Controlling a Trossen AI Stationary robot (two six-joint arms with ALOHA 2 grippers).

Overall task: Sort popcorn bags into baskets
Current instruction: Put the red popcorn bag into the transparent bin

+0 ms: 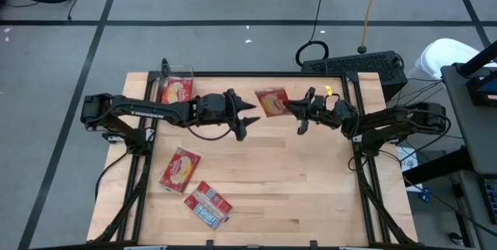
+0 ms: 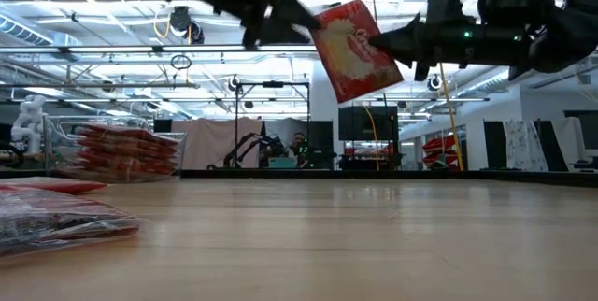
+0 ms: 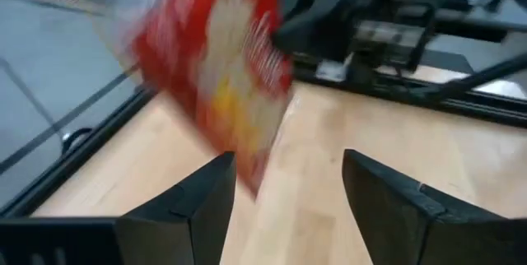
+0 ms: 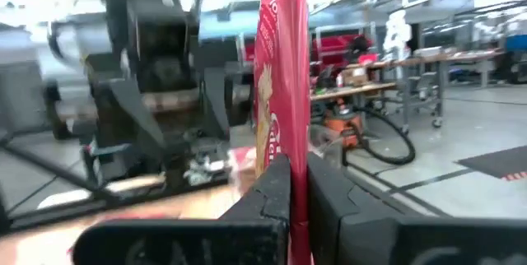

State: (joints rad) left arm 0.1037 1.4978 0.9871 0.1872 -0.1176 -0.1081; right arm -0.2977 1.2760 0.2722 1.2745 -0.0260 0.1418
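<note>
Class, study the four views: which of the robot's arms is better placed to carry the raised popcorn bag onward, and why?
The right. The right gripper is shut on the popcorn bag, holding it above the table. The left gripper stands open beside it, gripping nothing.

light wood desk (image 1: 295, 180) on a black frame. clear bin (image 1: 175, 87) sits at the far left corner with red packets stacked inside. two loose packets on the front left: one (image 1: 180, 169) popcorn picture up, one (image 1: 207, 204) nearer the front edge, label panel up, just apart from each other. both lie flat, skewed to the desk edges.
</note>
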